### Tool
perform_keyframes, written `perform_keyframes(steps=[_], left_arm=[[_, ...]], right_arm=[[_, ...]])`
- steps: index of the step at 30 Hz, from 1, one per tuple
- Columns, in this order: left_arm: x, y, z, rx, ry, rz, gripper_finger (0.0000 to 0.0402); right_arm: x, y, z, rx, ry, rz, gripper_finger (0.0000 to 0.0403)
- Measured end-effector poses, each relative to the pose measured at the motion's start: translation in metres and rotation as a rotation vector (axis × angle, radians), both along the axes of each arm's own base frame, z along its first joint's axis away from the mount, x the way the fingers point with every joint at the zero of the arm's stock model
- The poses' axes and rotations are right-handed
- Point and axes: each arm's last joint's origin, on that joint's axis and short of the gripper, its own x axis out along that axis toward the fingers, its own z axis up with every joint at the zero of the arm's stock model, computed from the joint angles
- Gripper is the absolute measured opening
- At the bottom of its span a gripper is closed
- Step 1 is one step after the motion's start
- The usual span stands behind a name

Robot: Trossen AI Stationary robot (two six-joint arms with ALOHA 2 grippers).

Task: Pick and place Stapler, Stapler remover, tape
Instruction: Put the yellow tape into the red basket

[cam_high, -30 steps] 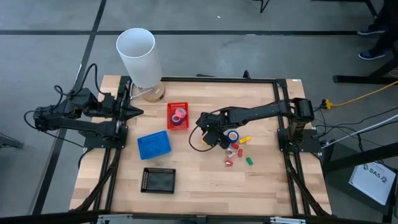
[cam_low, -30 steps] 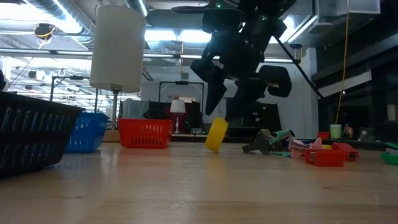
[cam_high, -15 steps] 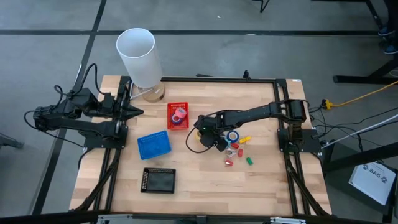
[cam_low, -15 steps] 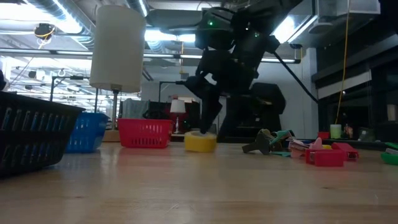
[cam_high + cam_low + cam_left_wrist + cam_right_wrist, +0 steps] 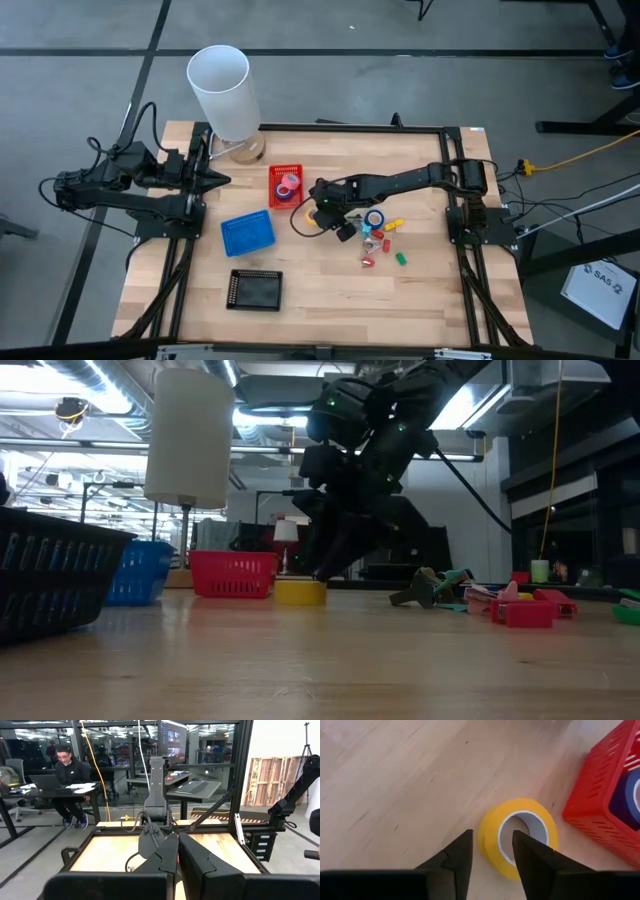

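Yellow tape roll (image 5: pixel 519 836), tipped a second ago, now flat mid-frame beside red basket (image 5: pixel 286 186); right gripper (image 5: pixel 492 851) jaws narrowing astride its wall, left gripper (image 5: pixel 177 851) shut — pick underway.

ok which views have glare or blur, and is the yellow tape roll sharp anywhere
Low view: bright ceiling lights behind leave the right gripper a dark silhouette, and the near tabletop is soft. Right wrist view: the yellow tape roll is sharp; the red basket at the frame edge is blurred. High view: evenly lit, no glare.

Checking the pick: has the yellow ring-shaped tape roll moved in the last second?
Yes. In the low view the yellow ring-shaped tape roll went from tilted on edge to lying flat, and shifted toward the red plastic basket.
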Motion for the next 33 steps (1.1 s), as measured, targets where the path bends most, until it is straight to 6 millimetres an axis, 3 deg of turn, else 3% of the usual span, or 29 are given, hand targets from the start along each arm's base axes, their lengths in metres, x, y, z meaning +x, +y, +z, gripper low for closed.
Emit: perform_keyframes(steps=[7,13,17,21,25,33], left_arm=[[0.0,0.0,0.0,0.0,0.0,0.0,0.0012],[0.0,0.0,0.0,0.0,0.0,-0.001,0.0008],[0.0,0.0,0.0,0.0,0.0,-0.001,0.0011],[0.0,0.0,0.0,0.0,0.0,0.0,0.0012],[0.0,0.0,0.0,0.0,0.0,0.0,0.0009],[0.0,0.0,0.0,0.0,0.0,0.0,0.0013]], right_arm=[[0.003,-0.002,0.0,-0.001,-0.031,-0.003,0.0139],[0.008,-0.004,-0.021,0.07,-0.009,-0.023,0.014],[0.01,-0.005,-0.022,0.03,-0.021,-0.047,0.0135],[0.01,-0.009,-0.022,-0.046,-0.017,-0.156,0.0102],[0.009,-0.008,-0.021,0.023,0.001,-0.216,0.0037],[0.009,-0.009,-0.013,0.075,0.047,-0.213,0.0034]])
